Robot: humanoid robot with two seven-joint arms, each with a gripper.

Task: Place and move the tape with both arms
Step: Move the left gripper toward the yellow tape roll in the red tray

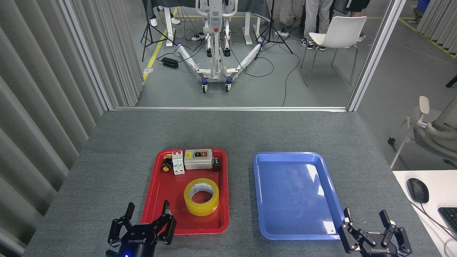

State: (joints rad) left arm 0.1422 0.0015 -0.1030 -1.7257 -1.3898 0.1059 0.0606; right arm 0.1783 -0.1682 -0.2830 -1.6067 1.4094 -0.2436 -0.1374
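A grey desk (117, 150) holds two trays side by side. The red tray (151, 200) on the left carries the tape (201, 197), a yellow roll lying flat near its front (a white switch box (197, 159) and small electrical parts sit along the back edge). The blue tray (285, 228) on the right is bare. The left gripper (147, 211) hovers by the red tray's front left corner, fingers apart. The right gripper (365, 215) sits beside the blue tray's front right corner, fingers apart.

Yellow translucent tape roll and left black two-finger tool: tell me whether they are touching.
Apart. The head view shows bare red tray floor between the yellow translucent tape roll and the left black two-finger tool, whose fingers stand open.
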